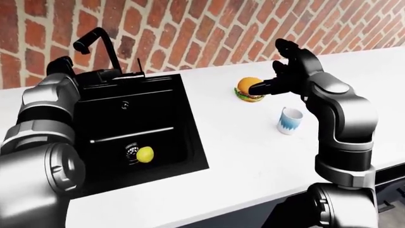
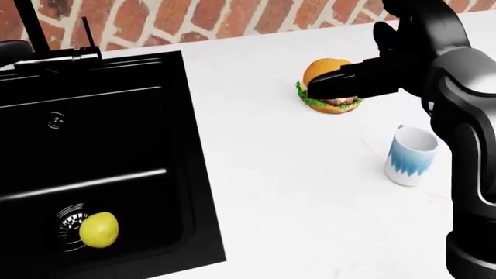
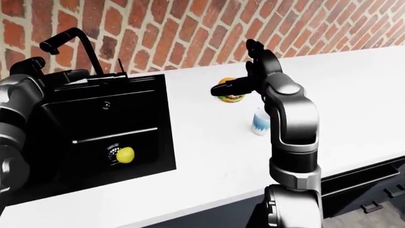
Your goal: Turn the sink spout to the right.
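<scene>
The black sink spout (image 1: 95, 39) rises from its base at the top rim of the black sink (image 1: 183, 102) and arches over, with its outlet pointing to the left in the left-eye view. My left hand (image 1: 93, 74) is low beside the spout's base, just left of it, with fingers stretched toward the base and not closed round it. My right hand (image 1: 273, 78) is raised over the counter well to the right of the sink, fingers spread and empty.
A yellow lemon (image 1: 145, 154) lies by the drain in the sink. A burger (image 1: 245, 92) sits on the white counter (image 1: 240, 156) partly behind my right hand's fingers. A white and blue mug (image 1: 290, 120) stands below it. A brick wall (image 1: 209, 28) backs the counter.
</scene>
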You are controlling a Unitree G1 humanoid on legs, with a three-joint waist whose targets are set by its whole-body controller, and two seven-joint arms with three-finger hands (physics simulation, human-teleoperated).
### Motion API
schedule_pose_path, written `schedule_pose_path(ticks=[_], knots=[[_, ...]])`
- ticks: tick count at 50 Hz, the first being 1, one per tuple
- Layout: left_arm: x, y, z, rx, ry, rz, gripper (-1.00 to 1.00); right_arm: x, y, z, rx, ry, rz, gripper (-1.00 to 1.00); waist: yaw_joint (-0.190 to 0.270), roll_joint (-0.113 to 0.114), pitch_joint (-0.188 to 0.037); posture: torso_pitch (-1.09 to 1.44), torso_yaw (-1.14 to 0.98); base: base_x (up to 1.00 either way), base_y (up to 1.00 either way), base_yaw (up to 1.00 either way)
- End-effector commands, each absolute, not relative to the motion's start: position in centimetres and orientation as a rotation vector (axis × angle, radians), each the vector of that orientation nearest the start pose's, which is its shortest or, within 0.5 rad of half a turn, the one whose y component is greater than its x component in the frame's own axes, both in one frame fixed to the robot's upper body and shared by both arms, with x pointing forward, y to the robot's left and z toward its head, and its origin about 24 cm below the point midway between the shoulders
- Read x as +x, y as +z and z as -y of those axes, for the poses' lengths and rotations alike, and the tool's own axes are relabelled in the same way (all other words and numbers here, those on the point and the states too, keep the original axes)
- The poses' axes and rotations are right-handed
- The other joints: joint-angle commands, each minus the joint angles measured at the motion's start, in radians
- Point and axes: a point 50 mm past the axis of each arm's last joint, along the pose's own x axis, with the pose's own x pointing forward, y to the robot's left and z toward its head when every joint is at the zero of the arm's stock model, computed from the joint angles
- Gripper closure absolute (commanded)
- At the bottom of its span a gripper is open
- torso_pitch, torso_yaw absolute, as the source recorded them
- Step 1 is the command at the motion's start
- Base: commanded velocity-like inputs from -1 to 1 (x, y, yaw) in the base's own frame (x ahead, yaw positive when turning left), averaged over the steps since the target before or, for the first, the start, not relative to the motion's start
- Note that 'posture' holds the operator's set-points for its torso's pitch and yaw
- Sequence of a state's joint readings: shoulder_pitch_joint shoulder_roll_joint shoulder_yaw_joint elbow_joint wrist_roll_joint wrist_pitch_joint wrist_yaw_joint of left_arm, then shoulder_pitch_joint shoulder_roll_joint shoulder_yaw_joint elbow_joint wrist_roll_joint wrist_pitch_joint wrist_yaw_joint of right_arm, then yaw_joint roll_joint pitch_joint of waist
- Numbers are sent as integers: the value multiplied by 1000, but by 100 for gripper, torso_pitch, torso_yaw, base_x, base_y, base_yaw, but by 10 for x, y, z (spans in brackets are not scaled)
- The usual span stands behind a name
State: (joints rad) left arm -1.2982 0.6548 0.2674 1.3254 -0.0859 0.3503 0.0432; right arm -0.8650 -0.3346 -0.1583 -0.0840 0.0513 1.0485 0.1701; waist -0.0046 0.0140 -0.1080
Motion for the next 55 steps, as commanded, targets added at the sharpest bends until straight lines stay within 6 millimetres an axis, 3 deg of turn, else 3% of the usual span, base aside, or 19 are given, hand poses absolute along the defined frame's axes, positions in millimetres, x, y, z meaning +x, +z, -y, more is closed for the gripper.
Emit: schedule_pose_path(ticks=[1, 16, 34, 55], knots=[[393, 252, -318, -27, 453, -121, -100, 343, 263, 182, -164, 58, 5, -100, 0, 5, -24, -17, 0, 0, 0, 0], [394, 273, -314, -13, 444, -88, -100, 344, 261, 180, -163, 61, 4, -100, 0, 4, -21, -17, 0, 0, 0, 0], [398, 272, -305, -13, 416, -88, -100, 344, 264, 182, -163, 60, 7, -100, 1, 1, -19, -17, 0, 0, 0, 0], [404, 283, -290, -3, 377, -68, -100, 341, 264, 181, -162, 59, 10, -100, 3, -3, -16, -17, 0, 0, 0, 0]])
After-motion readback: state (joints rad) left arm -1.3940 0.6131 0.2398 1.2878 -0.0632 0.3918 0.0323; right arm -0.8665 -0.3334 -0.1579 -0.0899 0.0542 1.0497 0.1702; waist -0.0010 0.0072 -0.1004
